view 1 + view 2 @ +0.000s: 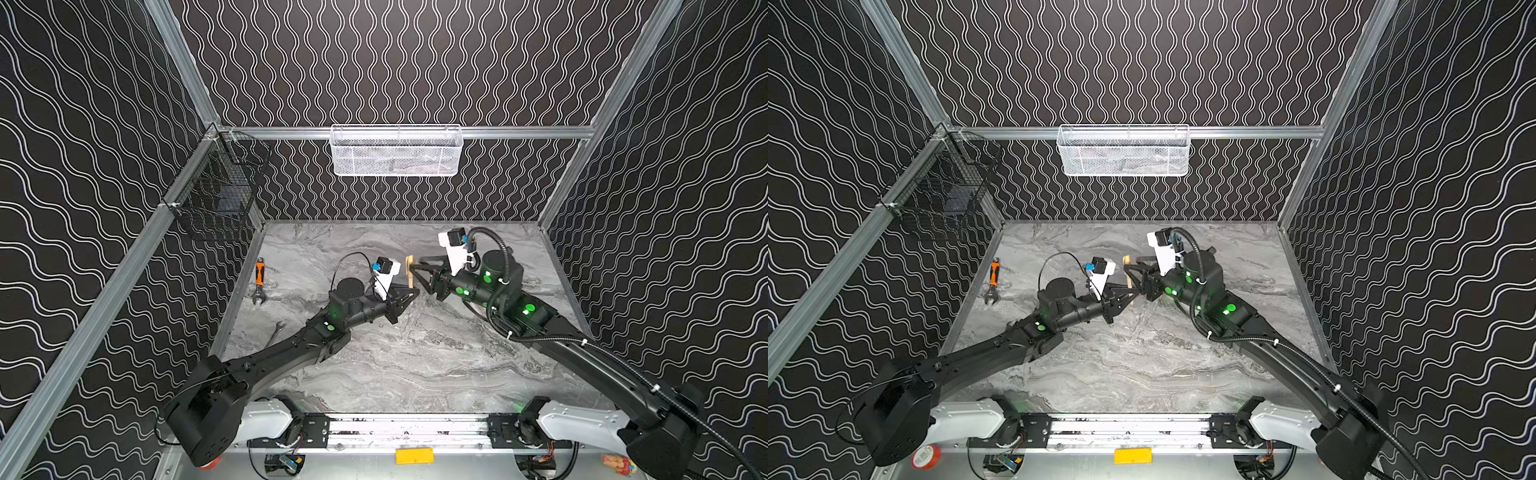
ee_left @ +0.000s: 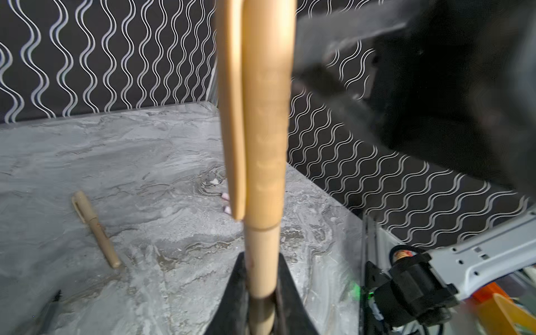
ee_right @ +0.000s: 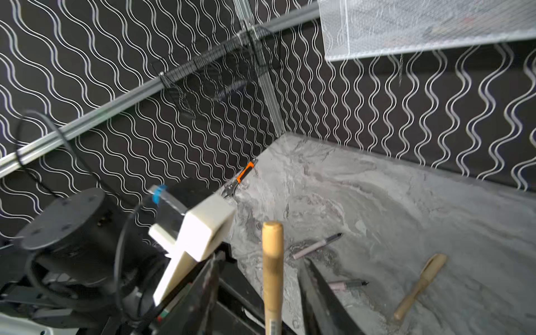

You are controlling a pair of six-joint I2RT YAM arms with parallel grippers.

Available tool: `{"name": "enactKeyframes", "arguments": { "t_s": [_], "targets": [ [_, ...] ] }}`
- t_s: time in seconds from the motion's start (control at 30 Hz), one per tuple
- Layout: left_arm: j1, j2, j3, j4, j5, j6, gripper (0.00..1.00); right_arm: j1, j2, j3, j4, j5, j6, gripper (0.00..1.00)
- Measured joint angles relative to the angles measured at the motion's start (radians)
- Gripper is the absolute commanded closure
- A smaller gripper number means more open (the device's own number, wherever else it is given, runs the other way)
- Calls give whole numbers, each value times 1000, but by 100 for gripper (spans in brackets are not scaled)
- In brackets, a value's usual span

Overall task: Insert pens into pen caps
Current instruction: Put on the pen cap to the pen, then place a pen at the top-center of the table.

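Note:
A tan pen stands upright in my left gripper, which is shut on its lower barrel. A tan pen cap sits over the pen's upper end. In both top views the pen hangs above the table's middle between both grippers. My right gripper is open, with one finger on each side of the capped end and a gap to both. On the table lie two uncapped pink pens and a second tan pen wearing its cap.
An orange-handled wrench and a thin silver spanner lie near the left wall. A white mesh basket hangs on the back rail and a black wire basket on the left rail. Two small pink ends show behind the held pen.

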Motion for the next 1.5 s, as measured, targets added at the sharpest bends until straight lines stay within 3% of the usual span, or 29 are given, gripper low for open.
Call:
{"name": "enactKeyframes", "arguments": {
  "t_s": [0.37, 0.47, 0.63, 0.77, 0.83, 0.9, 1.0, 1.07, 1.27, 1.43, 1.5],
  "targets": [
    [0, -25, 0, 48, 0, -4, 100, 0, 29, 10, -86, 0, -24, 54],
    [0, -27, 0, 50, -4, -6, 100, 0, 57, 16, -88, -8, -26, 61],
    [0, -27, -2, 52, -8, -8, 100, 1, 92, 29, -80, -56, -26, 83],
    [1, -24, -3, 55, -11, -27, 100, 1, 96, 29, -74, -74, -30, 94],
    [1, -18, -3, 58, -11, -31, 92, 1, 95, 26, -74, -74, -29, 96],
    [1, -11, -5, 66, -10, -38, 69, 0, 94, 21, -73, -74, -23, 97],
    [0, -7, -16, 83, -8, -47, 44, 1, 93, 18, -66, -82, 1, 97],
    [0, -13, -31, 93, -21, -53, 33, 1, 92, 18, -56, -85, 6, 97],
    [0, -106, -101, 89, -93, -66, 21, -28, 104, 80, -59, -20, 22, 97],
    [1, -205, -174, 57, -194, -79, 17, -154, 151, 93, -65, 15, 53, 98],
    [2, -229, -194, 33, -233, -83, 10, -215, 189, 85, -68, 11, 71, 98]
  ]
}}
